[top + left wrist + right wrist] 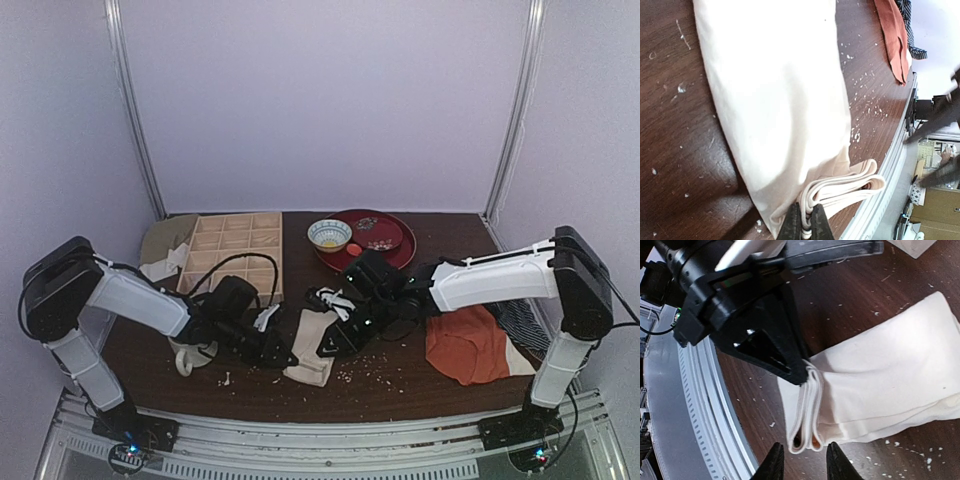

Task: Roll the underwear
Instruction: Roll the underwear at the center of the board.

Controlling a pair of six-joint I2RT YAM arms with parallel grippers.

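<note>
Two left gripper [801, 226] jaws are clamped together on the layered end of the underwear [775, 100]. It is a cream strip folded lengthwise on the table [670, 150], and its long axis runs straight away from those fingers. Right gripper [802, 462] fingers stand apart just at that same folded end, gripping nothing; contact unclear. Out past the right fingers lie an orange garment [468, 345] and a striped cloth [522, 322]. Farther off, a patterned bowl [329, 234] sits at the edge of a red plate [385, 240], contents too small to tell. A wooden divided tray [235, 250] lies beyond the left fingers.
</note>
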